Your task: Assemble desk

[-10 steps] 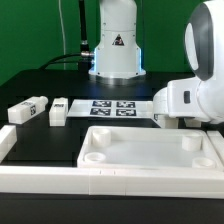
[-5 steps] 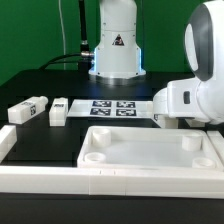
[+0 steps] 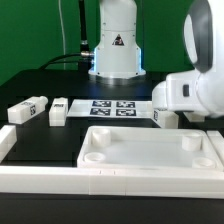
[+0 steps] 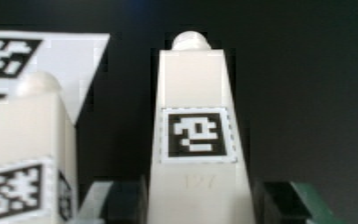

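My claw (image 4: 206,203) is clenched on the near end of a white leg (image 4: 197,110), whose long axis runs straight out from my wrist, rounded peg tip farthest away and tagged face toward the camera, just beside a second leg (image 4: 30,150), near the marker board (image 4: 34,60) and beyond the tabletop (image 3: 140,150).

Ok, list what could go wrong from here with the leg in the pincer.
1. The second leg lies close beside the leg held by the pincer; lifting might nudge or drag it.
2. The held leg looks like smooth plastic, so it could slip or tilt on the way to the tabletop and miss a corner socket.
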